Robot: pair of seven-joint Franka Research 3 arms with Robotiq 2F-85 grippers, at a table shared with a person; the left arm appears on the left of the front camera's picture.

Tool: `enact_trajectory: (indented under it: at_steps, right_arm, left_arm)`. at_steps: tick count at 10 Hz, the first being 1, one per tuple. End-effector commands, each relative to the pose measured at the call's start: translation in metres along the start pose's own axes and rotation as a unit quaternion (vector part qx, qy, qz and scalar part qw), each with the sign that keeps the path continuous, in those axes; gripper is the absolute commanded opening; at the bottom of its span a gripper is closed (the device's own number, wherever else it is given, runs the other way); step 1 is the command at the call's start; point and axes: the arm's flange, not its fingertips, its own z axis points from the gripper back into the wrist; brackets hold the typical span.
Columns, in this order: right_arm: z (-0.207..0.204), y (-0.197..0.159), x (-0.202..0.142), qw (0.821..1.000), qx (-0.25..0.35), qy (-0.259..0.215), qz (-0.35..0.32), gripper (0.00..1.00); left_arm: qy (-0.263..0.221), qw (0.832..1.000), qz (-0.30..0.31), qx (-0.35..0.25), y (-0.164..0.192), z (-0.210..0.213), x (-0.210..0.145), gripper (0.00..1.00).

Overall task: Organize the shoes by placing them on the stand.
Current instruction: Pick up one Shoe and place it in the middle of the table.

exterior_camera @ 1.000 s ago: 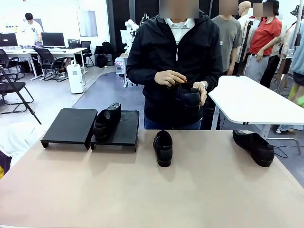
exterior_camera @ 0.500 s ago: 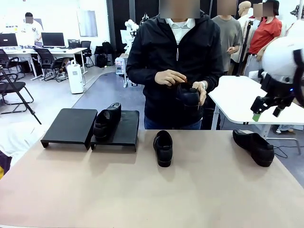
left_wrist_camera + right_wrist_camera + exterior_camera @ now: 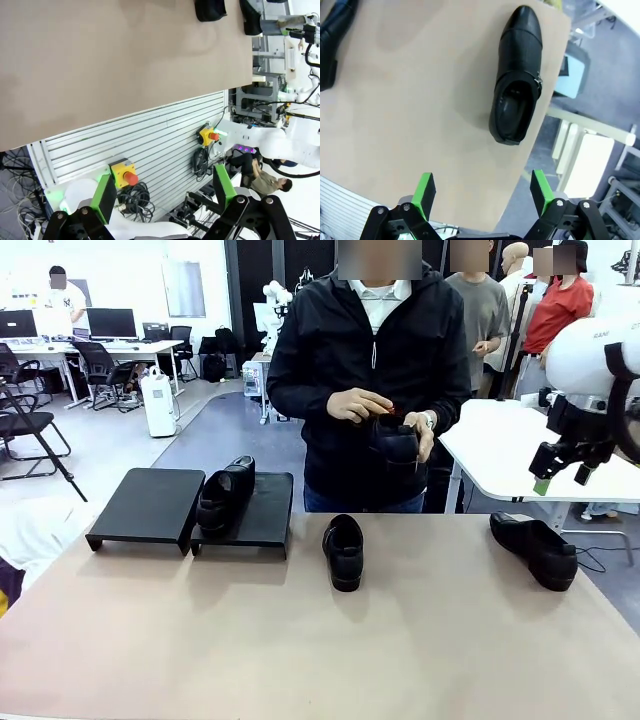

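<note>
**Four black shoes, one on the stand**

The stand [image 3: 150, 505] is two flat black platforms, side by side. One shiny black shoe [image 3: 225, 495] sits on the right platform [image 3: 262, 522]. A second shoe [image 3: 343, 551] lies in the middle of the table [image 3: 300, 640]. A third shoe [image 3: 535, 549] lies at its right end. The fourth shoe [image 3: 397, 445] is up in the person's hands [image 3: 358, 405].

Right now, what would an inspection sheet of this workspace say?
Surface: tan table, no spills seen.
Job's things: stand bears the left shoe on its right platform; middle shoe and right shoe lie on the table; fourth shoe held by the person.
Clutter: nothing seen.
Grippers: right gripper open, in the air near the right shoe; left gripper open, facing the table's near edge.
Cables: black coils by red buttons below that edge.
Surroundings: white table, office chairs beyond.
</note>
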Motion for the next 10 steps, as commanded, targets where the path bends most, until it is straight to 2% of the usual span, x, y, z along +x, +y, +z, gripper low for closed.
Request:
enact_trajectory:
  at_steps: [1,3,6,10]
  right_arm:
    - [-0.031,-0.023,0.028,1.000,0.002,0.014,0.018,1.00]
    - [-0.065,-0.040,0.049,0.999,0.009,0.037,0.007,1.00]
    - [-0.092,-0.053,0.066,0.998,0.026,0.054,0.001,1.00]
    - [-0.123,-0.049,0.069,0.995,0.066,0.081,-0.004,1.00]
  left_arm:
    - [0.002,1.000,0.005,-0.006,-0.001,0.000,0.000,1.00]
    - [0.002,1.000,0.005,-0.006,-0.001,0.000,0.000,1.00]
    - [0.002,1.000,0.005,-0.006,-0.001,0.000,0.000,1.00]
    - [0.002,1.000,0.005,-0.006,-0.001,0.000,0.000,1.00]
